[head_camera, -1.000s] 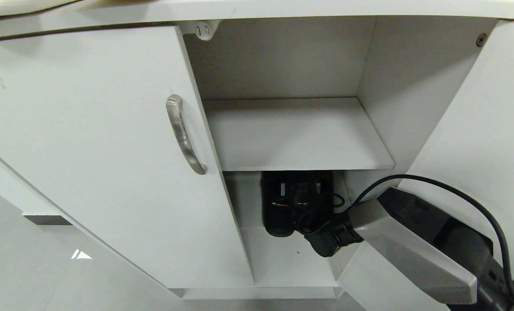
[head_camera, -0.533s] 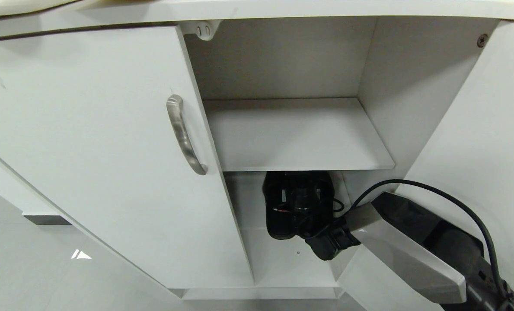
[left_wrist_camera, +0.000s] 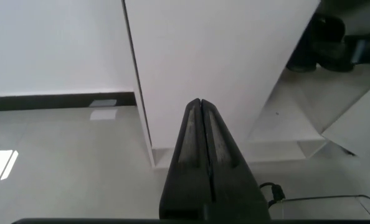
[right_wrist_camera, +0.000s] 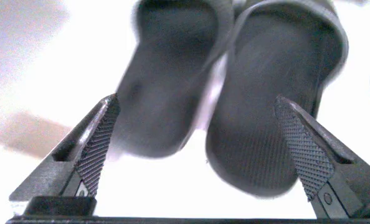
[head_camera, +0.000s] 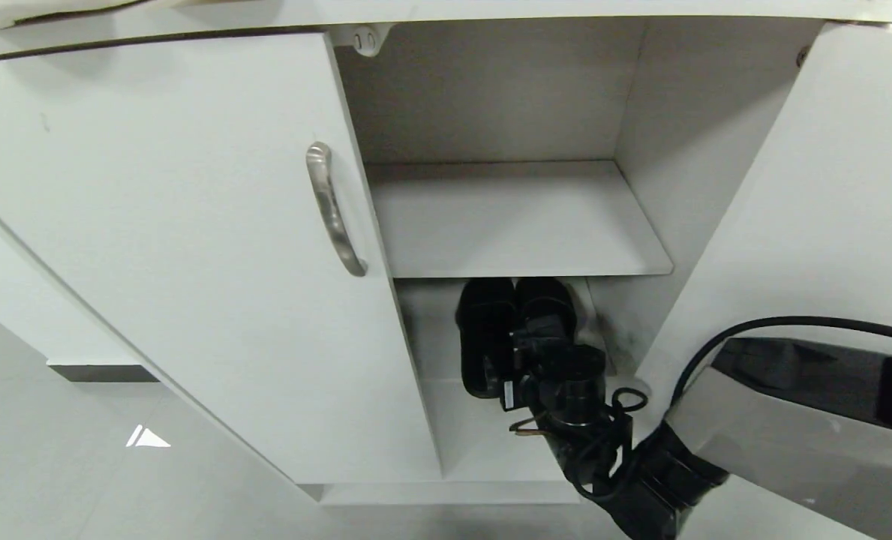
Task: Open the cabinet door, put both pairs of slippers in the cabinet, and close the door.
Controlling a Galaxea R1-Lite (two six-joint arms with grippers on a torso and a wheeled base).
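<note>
A pair of black slippers (head_camera: 491,330) lies side by side on the floor of the cabinet's lower compartment, toes toward the back. My right gripper (head_camera: 532,356) hangs just in front of their heels, open and empty. In the right wrist view the two slippers (right_wrist_camera: 278,93) lie beyond the spread fingertips of the right gripper (right_wrist_camera: 197,104). My left gripper (left_wrist_camera: 201,109) is shut on nothing, low over the floor outside the closed left door. The slippers (left_wrist_camera: 325,37) show past that door's edge.
The left door (head_camera: 153,225) with its metal handle (head_camera: 333,210) is closed. The right door (head_camera: 813,187) stands swung open beside my right arm. A bare white shelf (head_camera: 513,225) spans the cabinet above the slippers. Pale tiled floor (head_camera: 55,465) lies at the lower left.
My right arm has drawn back to the front of the lower compartment, leaving the slippers on its floor. The head camera has shifted slightly.
</note>
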